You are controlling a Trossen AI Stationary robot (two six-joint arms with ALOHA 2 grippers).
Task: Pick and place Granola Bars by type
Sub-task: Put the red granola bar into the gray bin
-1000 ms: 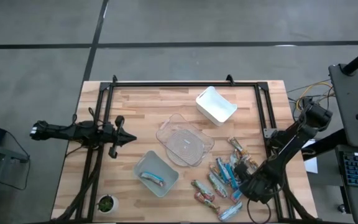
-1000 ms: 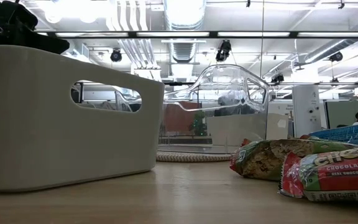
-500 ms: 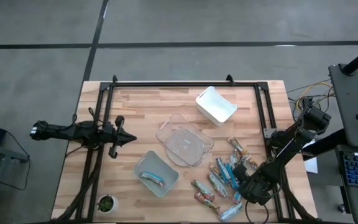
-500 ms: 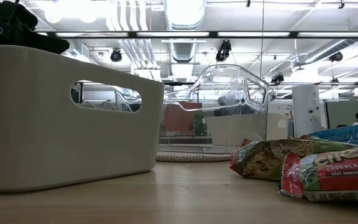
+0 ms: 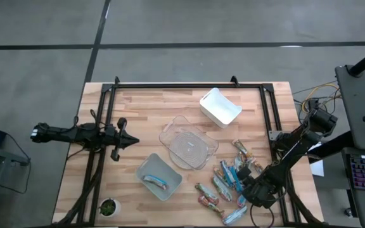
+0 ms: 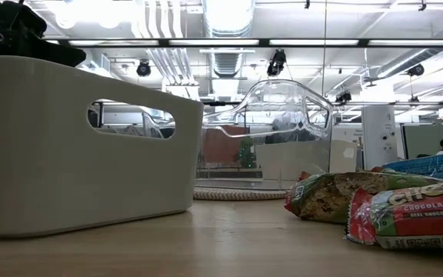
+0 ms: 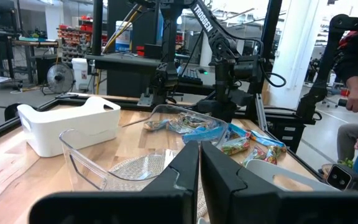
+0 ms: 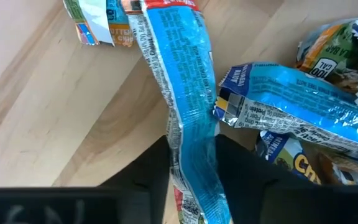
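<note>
Right wrist view showed it best: a blue bar (image 8: 188,93) ran lengthwise between the right gripper's (image 8: 192,163) two dark fingers, which were clamped on its wrapper, while a second blue bar (image 8: 291,121) lay crosswise just beside it on the wood. The near end of the held bar was cut off at the picture's edge.

From above, the Granola Bars (image 5: 230,180) were heaped at the table's (image 5: 138,120) front right, with the right gripper (image 5: 256,190) down at the heap's right edge; its fingers were hidden under the arm there. One bar (image 5: 154,181) lay in the grey bin (image 5: 146,166). The clear bin (image 5: 198,155) and the white bin (image 5: 228,117) looked bare, though I could not see the white one's floor fully.

The left gripper (image 5: 130,142) hung over the table's left side, fingers drawn close with only a slit between them (image 7: 199,171).

In the low view, two bars (image 6: 406,204) were partly cut off at the right.

Compared with a second before, the right arm had edged slightly toward the heap; nothing else had shifted.
</note>
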